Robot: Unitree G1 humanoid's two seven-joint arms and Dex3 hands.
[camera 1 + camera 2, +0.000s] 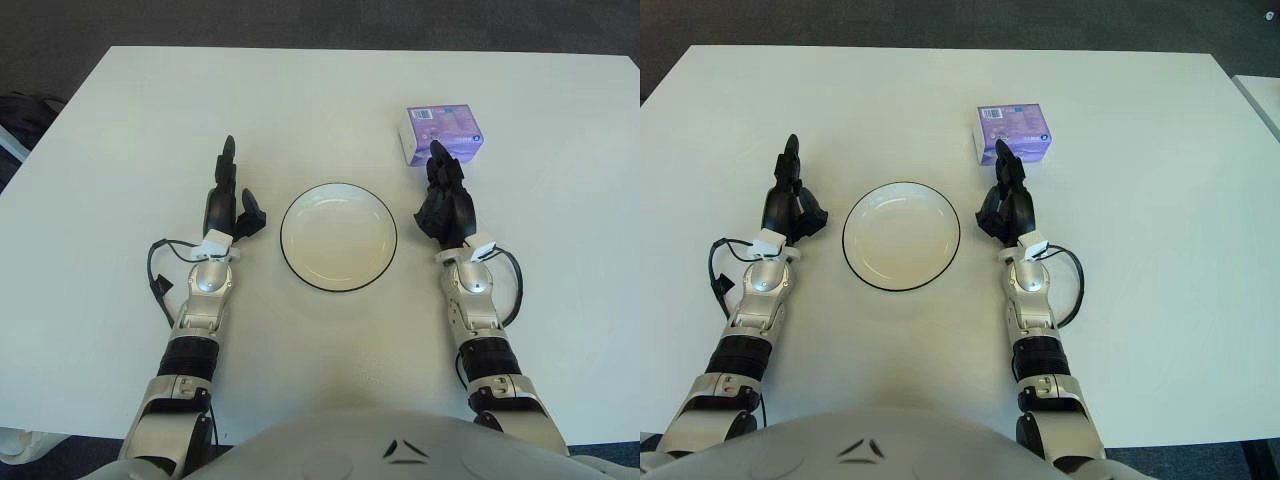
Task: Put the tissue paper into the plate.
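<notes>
Motionless right hand (1006,205), fingers extended, holding nothing, tips just short of purple tissue pack (1011,132); plate (901,236) empty; left hand (790,205) open.

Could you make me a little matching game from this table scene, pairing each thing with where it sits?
Things:
1. plate
2. tissue pack
3. left hand
4. right hand

Places:
A. far right part of the table, purple
B. left of the plate
C. middle, between the hands
D. right of the plate, just before the tissue pack

Pairs: 1-C, 2-A, 3-B, 4-D
</notes>
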